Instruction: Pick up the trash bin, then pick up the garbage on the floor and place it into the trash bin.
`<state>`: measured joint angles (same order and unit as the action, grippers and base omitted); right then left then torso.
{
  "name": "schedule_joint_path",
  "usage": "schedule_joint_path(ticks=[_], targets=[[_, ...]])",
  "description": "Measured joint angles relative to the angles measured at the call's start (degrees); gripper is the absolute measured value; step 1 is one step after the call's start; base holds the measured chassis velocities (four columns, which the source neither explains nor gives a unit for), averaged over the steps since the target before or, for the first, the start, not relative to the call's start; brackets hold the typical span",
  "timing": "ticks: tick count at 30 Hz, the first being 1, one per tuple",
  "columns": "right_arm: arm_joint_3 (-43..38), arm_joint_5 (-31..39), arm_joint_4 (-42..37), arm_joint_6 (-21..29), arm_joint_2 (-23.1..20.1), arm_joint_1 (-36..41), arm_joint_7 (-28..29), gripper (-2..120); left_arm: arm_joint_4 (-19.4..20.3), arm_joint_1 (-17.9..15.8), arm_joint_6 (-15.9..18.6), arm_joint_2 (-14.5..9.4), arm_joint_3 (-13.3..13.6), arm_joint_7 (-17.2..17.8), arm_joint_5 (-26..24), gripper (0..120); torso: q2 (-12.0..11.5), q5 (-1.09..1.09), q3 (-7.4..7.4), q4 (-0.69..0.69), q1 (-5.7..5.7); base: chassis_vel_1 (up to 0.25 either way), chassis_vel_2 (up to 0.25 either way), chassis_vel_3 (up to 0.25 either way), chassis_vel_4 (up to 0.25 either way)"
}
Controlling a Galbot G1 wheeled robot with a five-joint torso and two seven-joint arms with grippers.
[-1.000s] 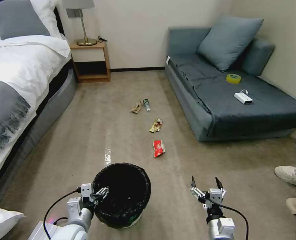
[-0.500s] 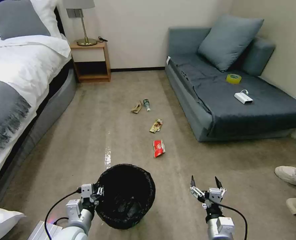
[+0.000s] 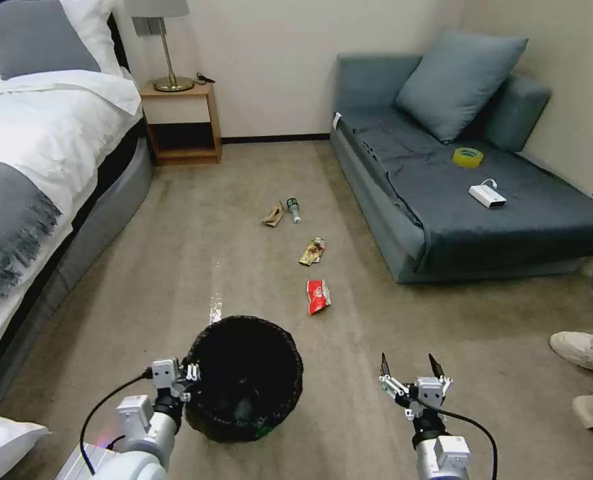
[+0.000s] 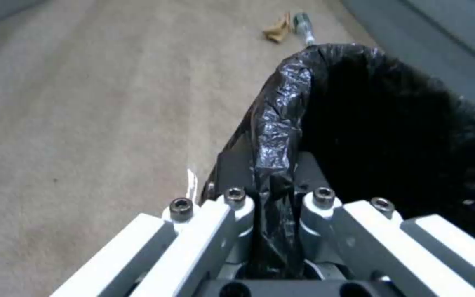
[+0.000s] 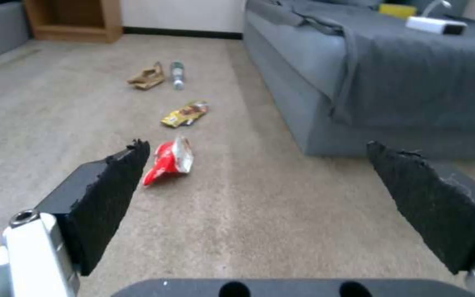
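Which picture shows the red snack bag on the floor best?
The right wrist view: the red snack bag lies close, large, just beyond the open right gripper. The head view shows it small, past the trash bin. I can't find it in the left wrist view.

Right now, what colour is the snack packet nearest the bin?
Red and white; the snack packet shows best in the right wrist view.

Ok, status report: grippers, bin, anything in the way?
Left gripper shut on trash bin rim. Right gripper open, empty, above carpet. Snack packet nearest; path looks clear.
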<state>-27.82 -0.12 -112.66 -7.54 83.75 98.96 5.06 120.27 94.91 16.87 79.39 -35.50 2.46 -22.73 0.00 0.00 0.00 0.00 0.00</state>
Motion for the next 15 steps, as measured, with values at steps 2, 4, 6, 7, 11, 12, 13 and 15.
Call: schedule_joint_path(ticks=[2,4,6,7,11,12,13,15], targets=[[0.16,0.87,-0.49,0.46,-1.79,-0.02,-0.18,100,0.57,0.02,0.0,-0.3,-1.11,-0.23,-0.88,5,0.0,0.01,0.0,-0.01,0.0,0.0,0.0,0.0,0.0],[0.3,1.81,-1.17,1.07,-3.82,0.03,-0.25,100,1.02,0.09,0.02,-0.57,-2.44,-0.47,-1.77,5,0.0,0.0,0.0,0.0,0.0,0.0,0.0,0.0,0.0],[0.3,2.15,-1.43,1.3,-4.72,0.02,-0.25,100,1.15,0.15,0.02,-0.7,-3.08,-0.59,-2.11,5,0.0,0.0,0.0,0.0,0.0,0.0,0.0,0.0,0.0],[0.33,2.58,-1.64,1.55,-5.43,-0.01,-0.22,100,1.2,0.19,0.02,-0.8,-3.65,-0.73,-2.48,5,0.0,0.0,0.0,0.0,0.0,0.0,0.0,0.0,0.0],[0.45,3.28,-2.05,2.08,-6.67,-0.18,-0.14,100,1.25,0.38,0.03,-0.84,-5.17,-1.06,-3.29,5,0.0,0.0,0.0,0.0,0.0,0.0,0.0,0.0,0.0],[0.57,3.44,-2.16,2.22,-6.87,-0.21,-0.17,100,1.25,0.42,0.02,-0.84,-5.55,-1.12,-3.48,5,0.0,0.0,0.0,0.0,0.0,0.0,0.0,0.0,0.0],[0.63,3.53,-2.19,2.27,-6.97,-0.24,-0.19,100,1.25,0.44,0.02,-0.83,-5.8,-1.16,-3.63,5,0.0,0.0,0.0,0.0,0.0,0.0,0.0,0.0,0.0],[0.76,3.64,-2.24,2.32,-7.12,-0.27,-0.19,100,1.25,0.47,0.02,-0.82,-6.22,-1.22,-3.87,5,0.0,0.0,0.0,0.0,0.0,0.0,0.0,0.0,0.0]])
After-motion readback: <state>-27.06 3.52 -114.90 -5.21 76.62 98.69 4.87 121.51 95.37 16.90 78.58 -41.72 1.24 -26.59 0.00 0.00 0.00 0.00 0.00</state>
